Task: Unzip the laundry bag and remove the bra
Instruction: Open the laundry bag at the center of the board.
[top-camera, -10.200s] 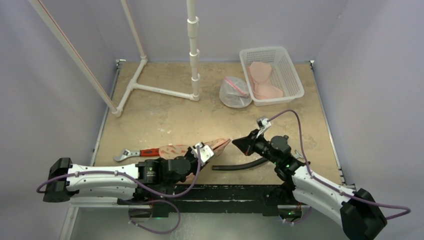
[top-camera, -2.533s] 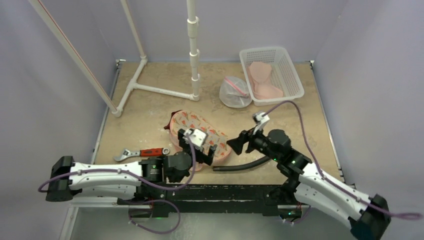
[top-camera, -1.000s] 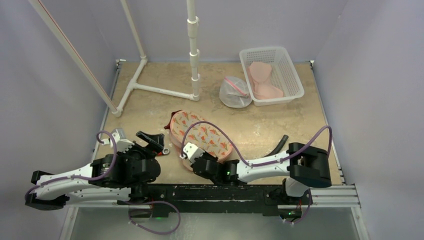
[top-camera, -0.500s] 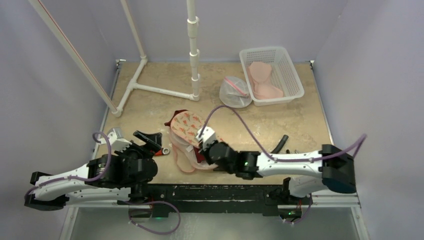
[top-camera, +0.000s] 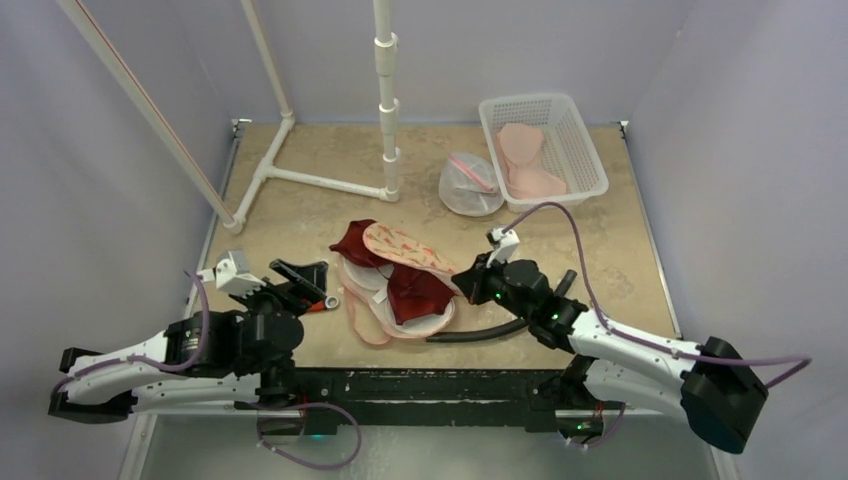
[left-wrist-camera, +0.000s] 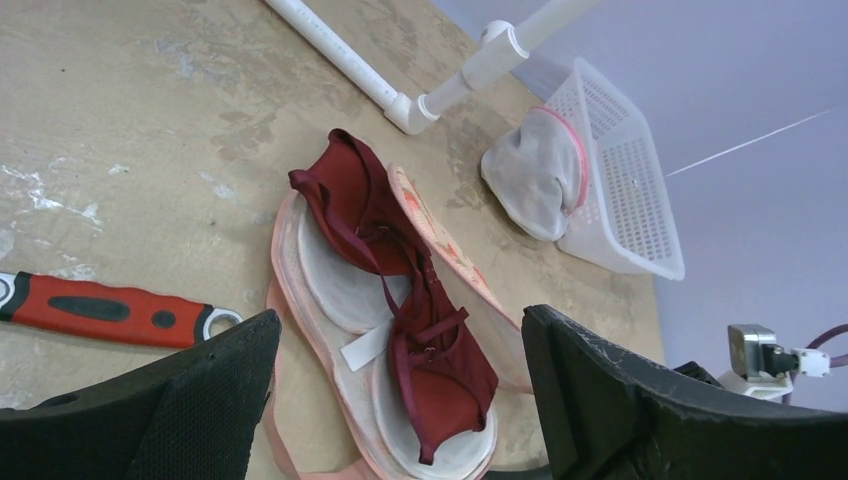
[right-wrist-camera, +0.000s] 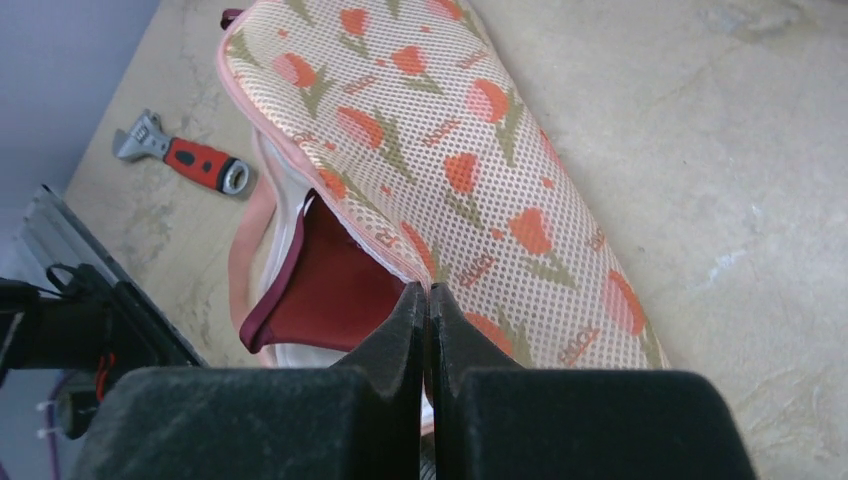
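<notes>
Top external view: the laundry bag (top-camera: 365, 285) lies unzipped near the front middle of the counter (top-camera: 300, 225). Its patterned mesh flap (top-camera: 405, 247) is raised and turned back toward the far side. The dark red bra (top-camera: 415, 292) lies exposed on the bag's white padded lining. One cup is close to the right tool and the other end is draped over the bag's far left rim.

Right tool (top-camera: 462, 283): jaws closed tight on the pink-trimmed edge of the flap. The right wrist view shows both fingers (right-wrist-camera: 395, 340) pressed together on that edge. The bra's red cup sits under the raised flap, just beside the fingertips and outside their grip.

Left tool (top-camera: 305, 278): jaws spread wide, holding nothing. It hangs just left of the bag, above the red-handled wrench (left-wrist-camera: 95, 308). In the left wrist view the bra lies ahead, framed between the two black fingers and apart from both.

Other items: a black hose (top-camera: 480, 328) lies on the counter just in front of the bag's right end, passing under the right arm. At the far side stands a white basket (top-camera: 588, 150) holding pale pink fabric, with a second mesh bag (top-camera: 470, 188) just beside its left wall. A white pipe frame (top-camera: 320, 180) is at the far left
</notes>
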